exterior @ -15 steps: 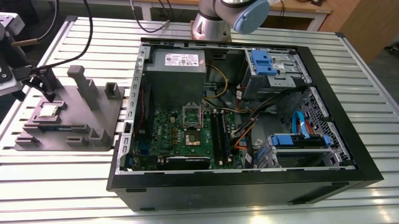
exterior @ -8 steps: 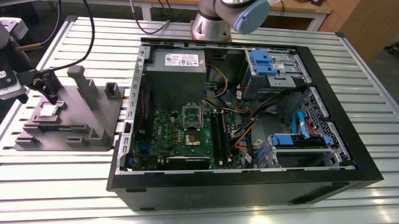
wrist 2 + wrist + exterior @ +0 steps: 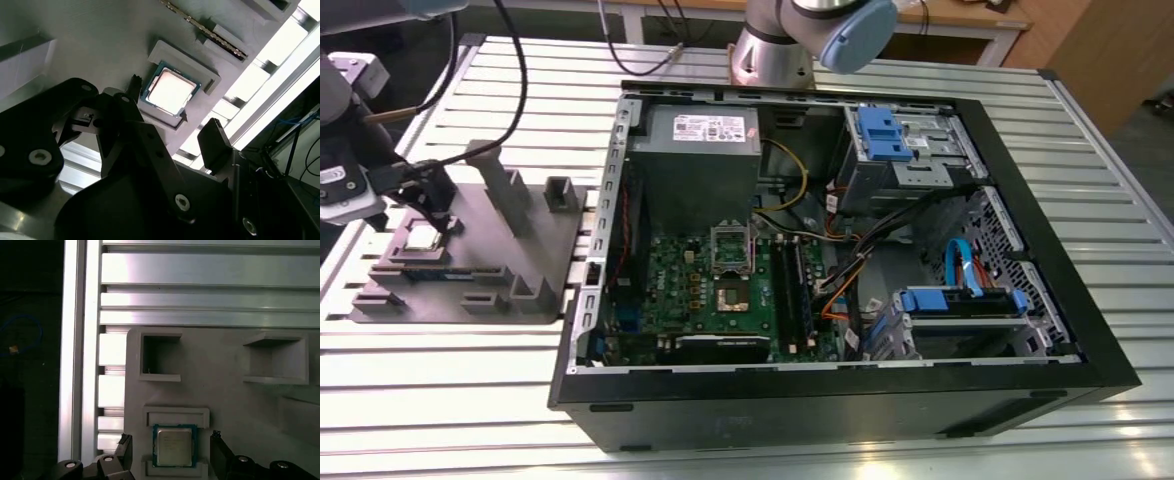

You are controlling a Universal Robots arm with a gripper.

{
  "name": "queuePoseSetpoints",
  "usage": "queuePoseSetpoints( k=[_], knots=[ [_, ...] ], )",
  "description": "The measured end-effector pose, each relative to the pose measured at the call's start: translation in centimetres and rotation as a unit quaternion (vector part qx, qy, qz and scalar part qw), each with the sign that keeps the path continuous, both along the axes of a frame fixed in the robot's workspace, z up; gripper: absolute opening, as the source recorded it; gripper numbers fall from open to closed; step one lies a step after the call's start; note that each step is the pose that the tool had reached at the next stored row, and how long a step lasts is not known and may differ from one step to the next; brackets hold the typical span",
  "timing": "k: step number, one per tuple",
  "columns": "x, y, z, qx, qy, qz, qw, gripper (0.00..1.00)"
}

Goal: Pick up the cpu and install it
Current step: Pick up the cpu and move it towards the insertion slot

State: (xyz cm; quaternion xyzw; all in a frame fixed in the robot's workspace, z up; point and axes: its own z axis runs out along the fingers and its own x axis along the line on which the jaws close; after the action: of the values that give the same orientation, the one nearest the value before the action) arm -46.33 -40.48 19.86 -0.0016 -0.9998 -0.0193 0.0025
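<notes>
The cpu (image 3: pixel 423 238), a small square chip with a shiny metal top, lies flat in its nest on the grey holder block (image 3: pixel 480 275) at the exterior view's left. My gripper (image 3: pixel 440 222) hovers right over it. In both wrist views the cpu (image 3: pixel 170 90) (image 3: pixel 173 446) sits between two black fingers (image 3: pixel 215 142) (image 3: pixel 220 452), one on each side, with a gap to the chip's edges. The gripper (image 3: pixel 173 106) (image 3: pixel 170 436) is open and holds nothing. The open socket (image 3: pixel 731 295) shows on the green motherboard inside the computer case.
The open black computer case (image 3: pixel 1067 300) fills the exterior view's middle and right, with a grey power supply (image 3: pixel 700 130), blue drive brackets (image 3: pixel 967 300) and loose cables. Upright posts (image 3: pixel 500 190) rise from the holder block. The arm's base (image 3: pixel 774 50) stands behind the case on the slatted aluminium table (image 3: pixel 440 400).
</notes>
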Motion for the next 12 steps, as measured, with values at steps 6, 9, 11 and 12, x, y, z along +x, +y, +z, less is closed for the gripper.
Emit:
queuePoseSetpoints(
  k=[6,9,11,12],
  knots=[
    [0.06,-0.01,-1.02,0.0,-0.0005,0.0,1.0,0.72],
    [0.08,-0.01,-1.28,0.0,-0.0005,0.0,1.0,0.72],
    [0.08,-0.01,-1.4,0.0006,-0.0004,0.0,1.0,0.72],
    [0.08,-0.01,-1.45,0.0012,-0.0005,0.0,1.0,0.72]
  ],
)
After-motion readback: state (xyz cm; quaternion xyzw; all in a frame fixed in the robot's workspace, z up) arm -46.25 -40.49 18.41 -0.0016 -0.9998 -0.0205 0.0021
